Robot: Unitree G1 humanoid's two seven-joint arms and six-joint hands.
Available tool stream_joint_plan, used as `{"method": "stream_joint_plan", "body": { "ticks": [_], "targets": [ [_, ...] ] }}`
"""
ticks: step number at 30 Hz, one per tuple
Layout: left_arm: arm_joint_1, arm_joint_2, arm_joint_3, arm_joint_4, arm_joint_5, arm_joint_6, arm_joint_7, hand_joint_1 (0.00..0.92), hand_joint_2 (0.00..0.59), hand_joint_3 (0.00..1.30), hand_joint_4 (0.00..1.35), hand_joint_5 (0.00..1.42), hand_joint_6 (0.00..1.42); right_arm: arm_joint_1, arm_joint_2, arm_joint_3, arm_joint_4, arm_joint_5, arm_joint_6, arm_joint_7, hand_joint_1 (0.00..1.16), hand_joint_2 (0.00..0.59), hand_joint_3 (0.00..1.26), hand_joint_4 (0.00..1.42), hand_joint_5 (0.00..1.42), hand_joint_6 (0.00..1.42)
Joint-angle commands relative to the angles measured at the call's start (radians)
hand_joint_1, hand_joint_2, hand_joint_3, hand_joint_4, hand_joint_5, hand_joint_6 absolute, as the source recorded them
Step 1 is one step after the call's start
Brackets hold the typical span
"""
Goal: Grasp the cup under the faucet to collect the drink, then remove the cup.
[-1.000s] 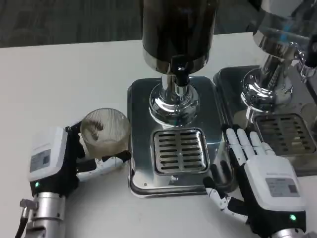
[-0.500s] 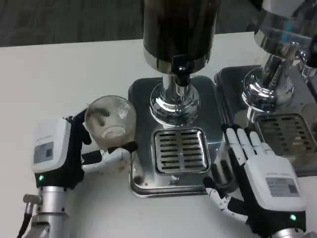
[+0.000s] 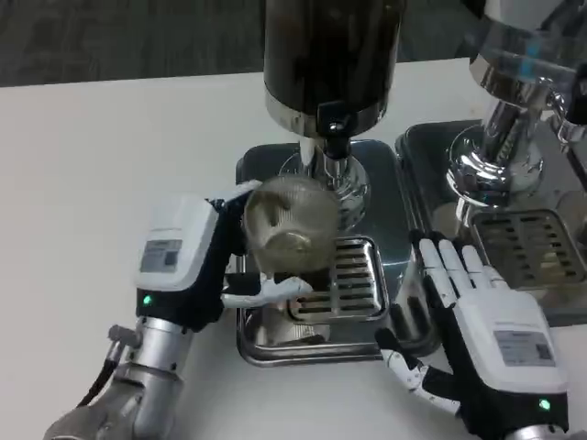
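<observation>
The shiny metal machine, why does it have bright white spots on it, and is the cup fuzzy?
In the head view, room light glares off the dispenser's chrome base and its tray, making white patches; the cup in the left hand looks slightly blurred; the right hand looks sharper.

White table fills most of view; dark grey carpeted floor runs beyond its far edge. Even indoor light, soft glare on tabletop.
</observation>
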Motion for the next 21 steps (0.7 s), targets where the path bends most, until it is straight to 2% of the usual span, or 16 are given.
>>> {"method": "stream_joint_plan", "body": {
  "ticks": [1,9,13,17,21],
  "targets": [
    [-0.060,-0.027,-0.018,0.041,0.005,0.001,-0.031,0.618,0.000,0.73,0.83,1.01,1.27,0.028,0.009,-0.003,-0.030,-0.007,0.020,0.001,0.39,0.360,0.00,0.00,0.00,0.10],
    [-0.087,-0.066,-0.039,0.103,0.012,0.028,-0.075,0.638,0.000,0.75,0.86,1.04,1.31,0.058,0.017,0.000,-0.054,-0.016,0.037,0.000,0.39,0.360,0.00,0.00,0.00,0.10],
    [-0.113,-0.104,-0.053,0.145,0.012,0.070,-0.122,0.667,0.000,0.78,0.89,1.07,1.35,0.065,0.014,-0.003,-0.060,-0.014,0.036,0.004,0.39,0.360,0.00,0.00,0.00,0.10],
    [-0.117,-0.124,-0.070,0.159,0.020,0.105,-0.121,0.708,0.000,0.83,0.92,1.10,1.37,0.066,0.015,-0.002,-0.063,-0.016,0.037,0.007,0.39,0.364,0.00,0.00,0.00,0.10],
    [-0.115,-0.134,-0.072,0.160,0.015,0.113,-0.128,0.693,0.000,0.77,0.89,1.07,1.30,0.068,0.016,-0.003,-0.063,-0.014,0.037,0.007,0.39,0.365,0.00,0.00,0.00,0.10]
  ]
}}
